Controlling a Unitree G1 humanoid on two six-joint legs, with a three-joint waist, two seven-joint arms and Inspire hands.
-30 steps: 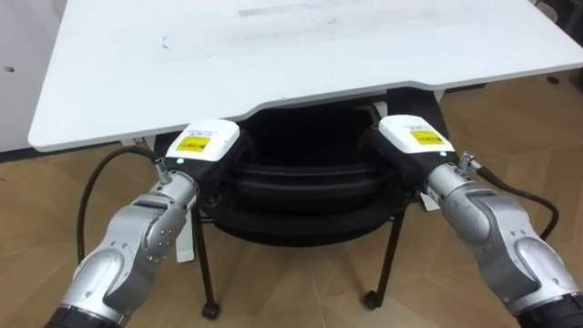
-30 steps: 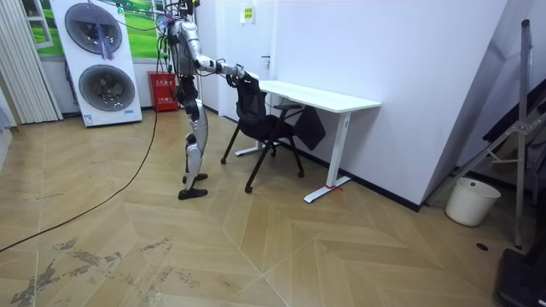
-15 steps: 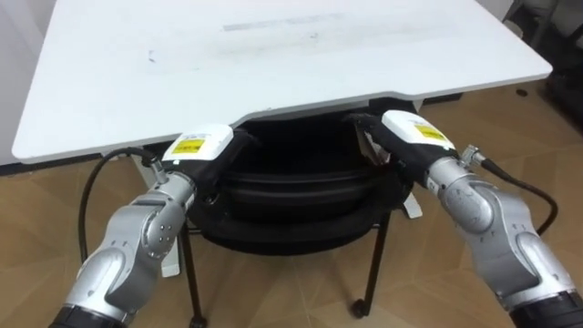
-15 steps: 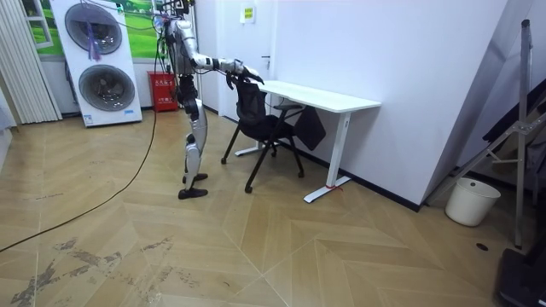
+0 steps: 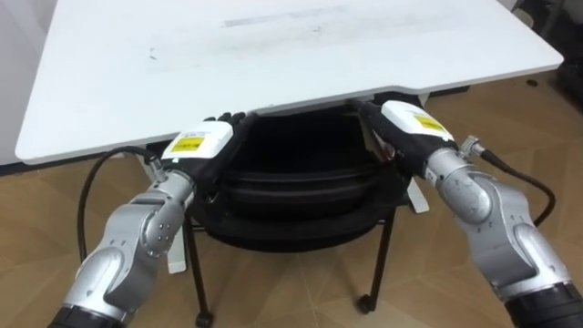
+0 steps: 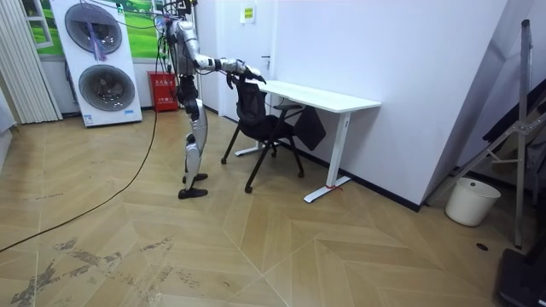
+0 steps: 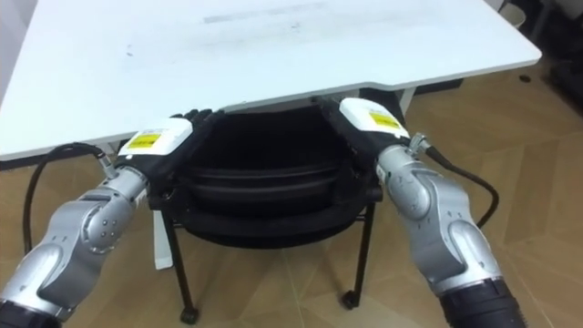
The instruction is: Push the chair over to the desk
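Chair [image 5: 301, 182] sits further under desk [image 5: 273, 55] than a second ago.
Left hand [image 5: 202, 144] and right hand [image 5: 410, 123] on its back, both open; push looks nearly done, next a short straight shove.

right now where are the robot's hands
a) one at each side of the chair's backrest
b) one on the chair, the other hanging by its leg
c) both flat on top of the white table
a: the left hand and the right hand sit at opposite sides of the backrest of the black chair, below the near edge of the table.
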